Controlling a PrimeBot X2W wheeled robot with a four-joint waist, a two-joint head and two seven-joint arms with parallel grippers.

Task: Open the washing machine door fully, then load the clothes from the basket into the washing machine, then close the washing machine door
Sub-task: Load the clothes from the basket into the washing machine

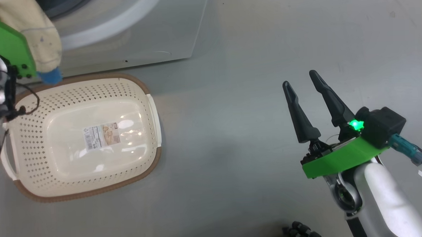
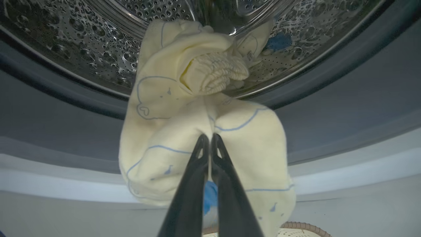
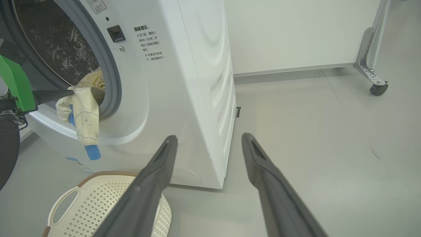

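**Loading step.** The left gripper has its 2 dark fingers pinched on the soft cream-yellow fabric bundle. The bundle hangs at the mouth of the big white front-loading washing machine, at 9 o'clock in the right wrist view. In the head view, the perforated cream plastic basket lies empty at 8 o'clock. The right gripper, at 4 o'clock, gapes wide and holds nothing. We judge the bundle light and limp, apt to snag on the grey gasket; a thick gathered fold is the best place to grip.
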